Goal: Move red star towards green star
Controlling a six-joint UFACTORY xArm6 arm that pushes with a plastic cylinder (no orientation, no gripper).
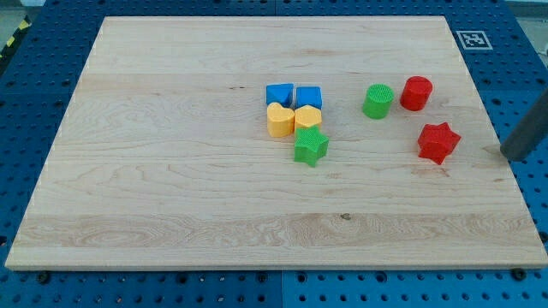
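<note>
The red star (438, 142) lies on the wooden board at the view's right. The green star (311, 146) lies near the board's middle, well to the left of the red star, touching the bottom of a cluster of blocks. My tip (509, 156) is the lower end of a dark rod that comes in from the view's right edge. It stands to the right of the red star, a short gap away, not touching it.
Above the green star sit two yellow blocks (280, 121) (307, 118) and two blue blocks (279, 94) (309, 97). A green cylinder (378, 101) and a red cylinder (416, 92) stand above and left of the red star. The board's right edge (505, 171) is near my tip.
</note>
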